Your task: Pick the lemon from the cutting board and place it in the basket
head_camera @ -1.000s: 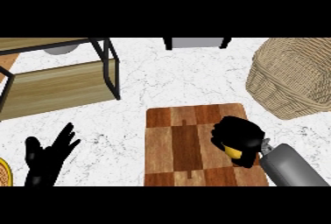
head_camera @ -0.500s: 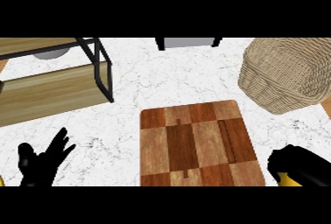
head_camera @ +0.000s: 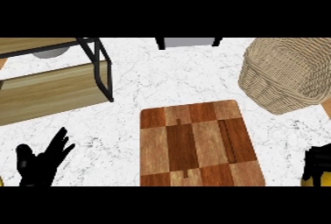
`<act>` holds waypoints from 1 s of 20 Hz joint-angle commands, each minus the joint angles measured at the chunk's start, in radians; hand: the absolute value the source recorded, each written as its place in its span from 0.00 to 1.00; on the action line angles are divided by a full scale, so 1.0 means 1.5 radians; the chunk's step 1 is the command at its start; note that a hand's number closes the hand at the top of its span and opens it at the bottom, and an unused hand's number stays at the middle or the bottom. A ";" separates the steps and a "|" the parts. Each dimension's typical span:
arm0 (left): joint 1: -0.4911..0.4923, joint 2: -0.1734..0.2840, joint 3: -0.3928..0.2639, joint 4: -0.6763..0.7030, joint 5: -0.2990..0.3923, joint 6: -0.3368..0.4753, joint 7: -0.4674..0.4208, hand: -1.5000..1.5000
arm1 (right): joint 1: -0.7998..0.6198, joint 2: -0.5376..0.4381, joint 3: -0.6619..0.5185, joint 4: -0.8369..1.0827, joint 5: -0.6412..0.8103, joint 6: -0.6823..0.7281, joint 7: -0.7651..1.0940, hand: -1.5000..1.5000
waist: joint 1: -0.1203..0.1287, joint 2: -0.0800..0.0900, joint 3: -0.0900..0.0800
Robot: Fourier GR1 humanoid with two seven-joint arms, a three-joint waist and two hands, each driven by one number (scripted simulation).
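The right hand (head_camera: 318, 165) sits at the right edge, off the cutting board (head_camera: 199, 144), curled round the yellow lemon (head_camera: 314, 176). The basket (head_camera: 291, 72) is far up by the top right corner. The left hand (head_camera: 40, 164) rests spread open, bottom left.

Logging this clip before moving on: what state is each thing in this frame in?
Cutting board: flat on the counter, nothing on it.
Basket: on the counter at upper right, its inside in view and looking empty.
Lemon: a yellow sliver showing under the right hand.
Right hand: curled round the lemon at the right edge.
Left hand: open, resting at lower left.
Wooden shelf: upper left, standing.
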 commanded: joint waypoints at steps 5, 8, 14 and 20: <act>0.006 -0.014 -0.023 0.047 -0.020 -0.002 -0.001 0.50 | -0.025 -0.125 -0.268 -0.060 -0.322 0.140 0.214 1.00 | 0.017 0.006 -0.007; -0.020 -0.004 -0.015 0.050 -0.005 -0.017 0.024 0.50 | -0.098 -0.183 -0.324 -0.007 -0.432 0.150 0.321 1.00 | 0.041 0.010 -0.006; -0.038 -0.019 -0.035 0.089 -0.031 -0.024 -0.009 0.50 | -0.216 -0.294 -0.334 0.096 -0.540 0.136 0.482 1.00 | 0.062 0.013 -0.004; -0.037 -0.047 -0.064 0.056 -0.059 0.002 0.008 0.50 | -0.341 -0.316 -0.249 0.255 -0.455 0.151 0.428 1.00 | 0.074 0.015 -0.002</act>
